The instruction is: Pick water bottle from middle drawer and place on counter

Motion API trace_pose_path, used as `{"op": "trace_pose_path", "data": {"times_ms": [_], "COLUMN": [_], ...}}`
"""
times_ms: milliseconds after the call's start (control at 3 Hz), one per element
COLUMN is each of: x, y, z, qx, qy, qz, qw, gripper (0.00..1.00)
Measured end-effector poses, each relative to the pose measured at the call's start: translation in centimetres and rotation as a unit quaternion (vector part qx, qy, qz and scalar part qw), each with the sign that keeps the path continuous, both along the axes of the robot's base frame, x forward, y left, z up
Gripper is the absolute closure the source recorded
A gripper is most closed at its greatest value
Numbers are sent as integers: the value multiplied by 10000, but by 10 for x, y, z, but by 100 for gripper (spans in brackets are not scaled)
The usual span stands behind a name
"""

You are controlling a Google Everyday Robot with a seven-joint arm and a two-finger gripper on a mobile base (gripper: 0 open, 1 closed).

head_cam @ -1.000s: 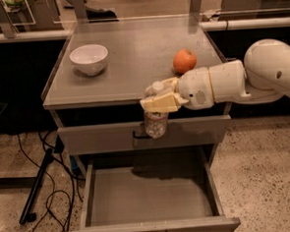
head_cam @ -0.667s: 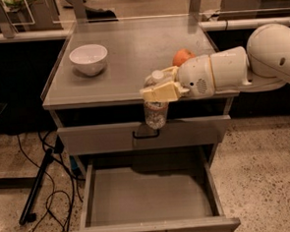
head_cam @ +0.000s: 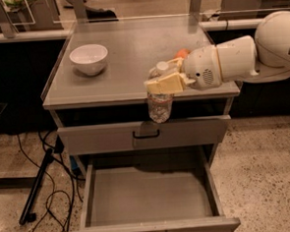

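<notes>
Gripper (head_cam: 161,81) clamped around upright bottle (head_cam: 160,108) at front edge of counter (head_cam: 131,45); open drawer (head_cam: 150,199) below it, orange (head_cam: 182,52) just behind, bowl (head_cam: 88,58) farther off.

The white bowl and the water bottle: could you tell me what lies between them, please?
Only bare counter, in the camera view; the gripper holds the water bottle at the counter's front edge, right of the white bowl.

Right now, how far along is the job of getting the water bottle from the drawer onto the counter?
Done: the bottle is out of the open drawer, whose floor is bare. In hand: the tool grips the bottle at the front edge of the counter, the bottle's base hanging below the top. Left: lift it over the counter, set it down, let go.
</notes>
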State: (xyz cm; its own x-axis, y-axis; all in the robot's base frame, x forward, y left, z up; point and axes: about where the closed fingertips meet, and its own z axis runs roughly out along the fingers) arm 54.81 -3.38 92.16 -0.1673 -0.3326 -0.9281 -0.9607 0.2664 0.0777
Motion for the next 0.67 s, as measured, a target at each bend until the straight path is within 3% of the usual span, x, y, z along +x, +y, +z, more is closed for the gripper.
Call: {"op": "trace_pose_path", "data": {"times_ms": [333,667], "x": [8,8], "y": [-10,-10], "z": [48,53], "qx": [-87,-86], "qy": [-56,-78], "qz": [156,173], "qw": [9998,9998], "gripper": [100,100]}}
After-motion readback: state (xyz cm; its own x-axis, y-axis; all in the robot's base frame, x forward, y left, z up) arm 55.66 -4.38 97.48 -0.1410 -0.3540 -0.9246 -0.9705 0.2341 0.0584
